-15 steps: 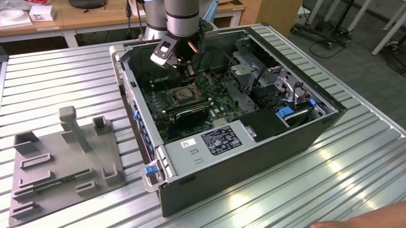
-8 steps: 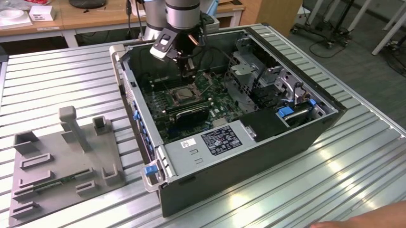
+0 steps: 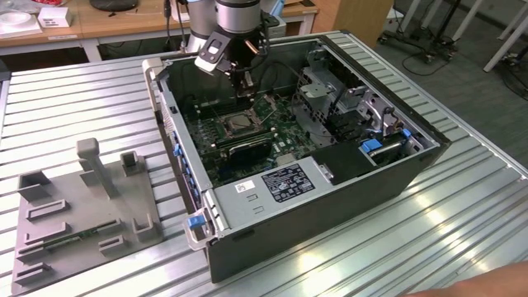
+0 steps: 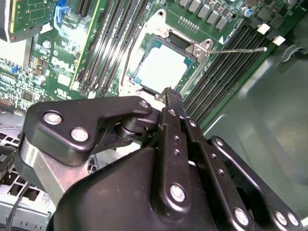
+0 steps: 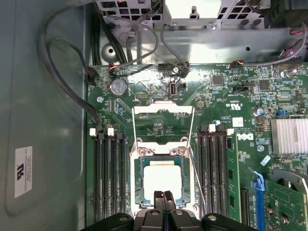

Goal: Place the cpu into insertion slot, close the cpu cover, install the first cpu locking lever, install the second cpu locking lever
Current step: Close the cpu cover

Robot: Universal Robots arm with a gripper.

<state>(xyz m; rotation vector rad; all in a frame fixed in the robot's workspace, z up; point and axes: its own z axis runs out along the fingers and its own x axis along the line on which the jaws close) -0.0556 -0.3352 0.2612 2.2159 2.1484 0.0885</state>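
The cpu (image 5: pixel 162 179), a square chip with a silver-grey top, lies flat in the insertion slot (image 5: pixel 136 185) on the green motherboard; it is also in the second wrist view (image 4: pixel 161 67) and in the exterior view (image 3: pixel 240 123). The cpu cover (image 5: pixel 163 109) stands flipped open on the socket's side away from me. Two thin wire locking levers (image 5: pixel 136 137) (image 5: pixel 193 159) stick up loose beside the socket, and one shows as a long wire (image 4: pixel 238 49). My gripper (image 5: pixel 162 196) (image 4: pixel 170 94) (image 3: pixel 242 86) hovers well above the cpu, shut and holding nothing.
Long black memory slots (image 5: pixel 109 178) (image 5: pixel 215 173) flank the socket. Cables (image 5: pixel 72 96) run along the case wall. The open computer case (image 3: pixel 330 204) lies on a slatted metal table (image 3: pixel 83 111), with a grey fixture block (image 3: pixel 83 198) at the exterior view's left.
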